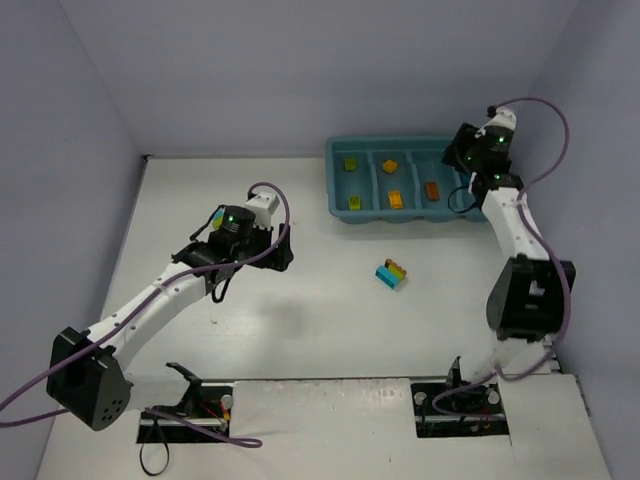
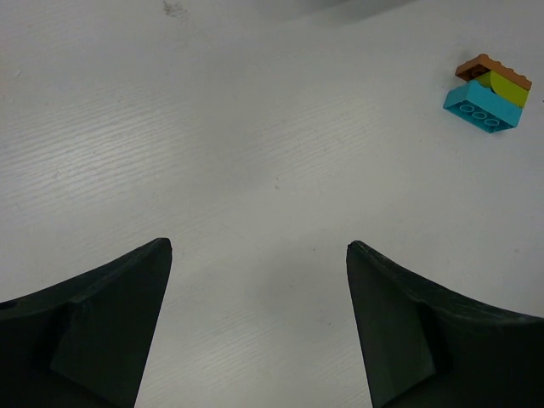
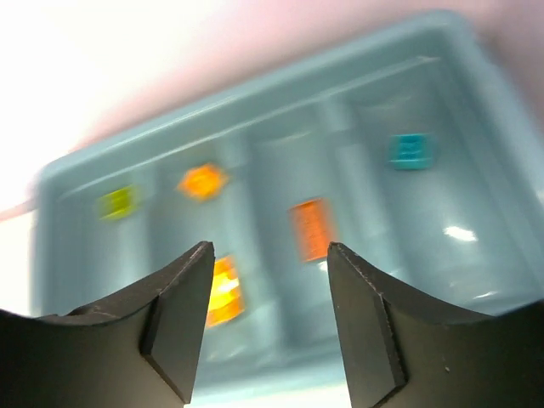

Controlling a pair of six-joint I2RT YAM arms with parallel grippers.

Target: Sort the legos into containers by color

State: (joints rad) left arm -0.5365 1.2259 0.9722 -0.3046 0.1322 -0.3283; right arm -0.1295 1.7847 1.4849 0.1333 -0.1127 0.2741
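Left gripper (image 2: 259, 246) is hovering well above the bare table (image 1: 300, 330), jaws standing wide apart with nothing between them. Only the two dark fingertips are showing in its wrist view; the rest is cut off at the bottom edge.

One clump of legos (image 2: 486, 93) is lying on the table, well ahead and to the right of those fingers: a cyan brick with a lime and a brown-orange piece on top. From above, the same clump is sitting in front of the tray (image 1: 335, 190), apart from it.

Right gripper (image 3: 270, 246) is hanging over the right end of the tray, jaws partly open and gripping nothing. Its wrist view is blurring badly. Through it, a green brick (image 3: 117, 202), an orange brick (image 3: 202, 181), a yellow brick (image 3: 223, 291), a longer orange brick (image 3: 310, 229) and a cyan brick (image 3: 410, 150) are showing in the compartments. From above, the arm is covering the rightmost compartment.

A multicoloured patch (image 1: 215, 216) is peeking out beside the left wrist, mostly hidden; cannot tell what it is.
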